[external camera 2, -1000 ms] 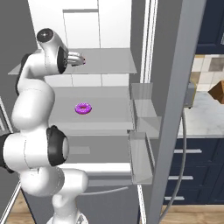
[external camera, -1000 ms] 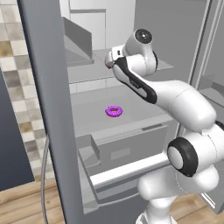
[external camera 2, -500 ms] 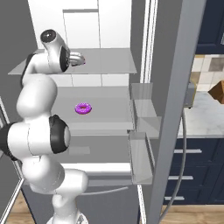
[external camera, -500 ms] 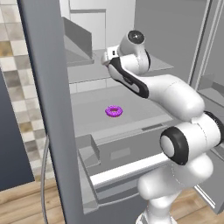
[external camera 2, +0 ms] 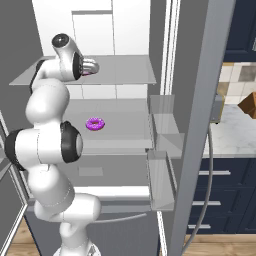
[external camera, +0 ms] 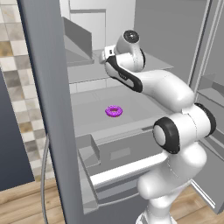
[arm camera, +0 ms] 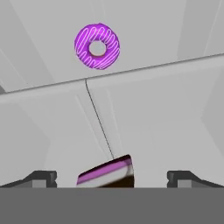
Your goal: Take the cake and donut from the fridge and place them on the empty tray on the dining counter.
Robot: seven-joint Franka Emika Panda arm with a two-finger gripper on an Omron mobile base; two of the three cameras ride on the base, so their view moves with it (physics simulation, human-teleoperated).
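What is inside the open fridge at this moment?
A purple-iced donut lies alone on the middle shelf. On the shelf above, the hand view shows a cake between the open gripper's fingertips; its near part is hidden by the gripper's own body.

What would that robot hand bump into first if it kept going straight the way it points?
Probably the dark chocolate-brown cake slice with a pink layer: it lies between the open hand's fingertips, nearer than the purple-iced ring donut, though depth is unclear.

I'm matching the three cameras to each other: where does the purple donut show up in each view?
Left base view: donut at centre, on the middle fridge shelf.
Right base view: donut left of centre, on that shelf.
Hand view: donut near the top, above the cake.
Shared landmark: the shelf's front edge.
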